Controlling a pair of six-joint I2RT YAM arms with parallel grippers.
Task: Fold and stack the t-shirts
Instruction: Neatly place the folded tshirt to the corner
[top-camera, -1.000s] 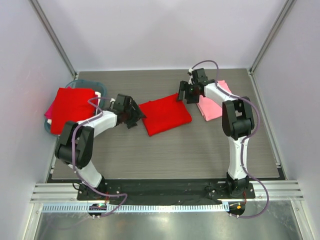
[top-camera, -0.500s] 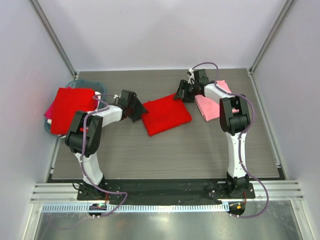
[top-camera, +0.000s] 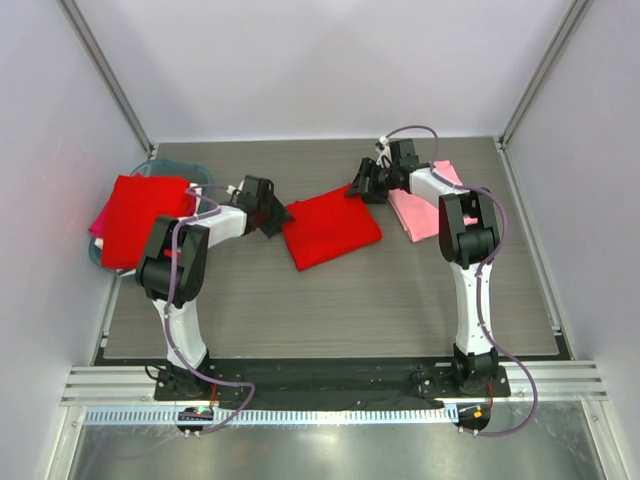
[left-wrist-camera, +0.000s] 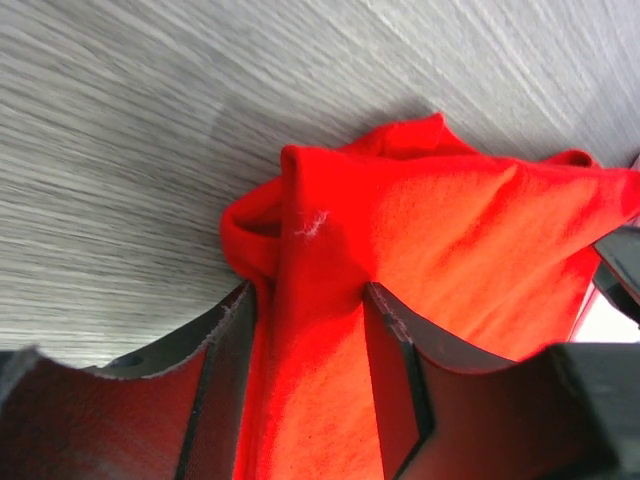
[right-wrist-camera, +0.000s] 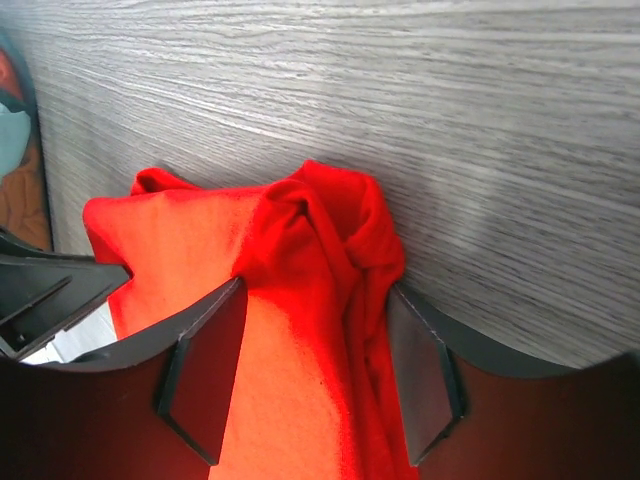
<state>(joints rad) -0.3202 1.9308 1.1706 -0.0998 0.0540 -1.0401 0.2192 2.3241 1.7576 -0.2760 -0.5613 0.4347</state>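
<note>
Top view: folded red t-shirt (top-camera: 335, 228) mid-frame on the surface (top-camera: 400, 300), lying slanted. Left gripper (top-camera: 272, 212) at its left corner, right gripper (top-camera: 362, 190) at its upper right corner. Folded pink t-shirt (top-camera: 428, 212) just right of it, partly hidden by the right arm. Second red t-shirt (top-camera: 140, 215) far left, draped over the teal basin (top-camera: 200, 172).

Left wrist view: left gripper (left-wrist-camera: 310, 300) closing on a raised ridge of the red t-shirt. Cloth fills the gap between the fingers (left-wrist-camera: 225, 360), with the corner poking out past the tips.

Right wrist view: same for the right gripper (right-wrist-camera: 315, 295), closing on a wadded corner.

Risks, my read:
- Bite could end up shallow on bunched cloth, so could slip out on the lift.
- Uneven pull between the two corners could open or skew the fold.
- Carrying low toward the pink t-shirt could drag that one out of shape.

Surface: grey wood grain, matte. Room: plain pale walls on three sides, metal posts in the far corners, rail along the bottom edge.
</note>
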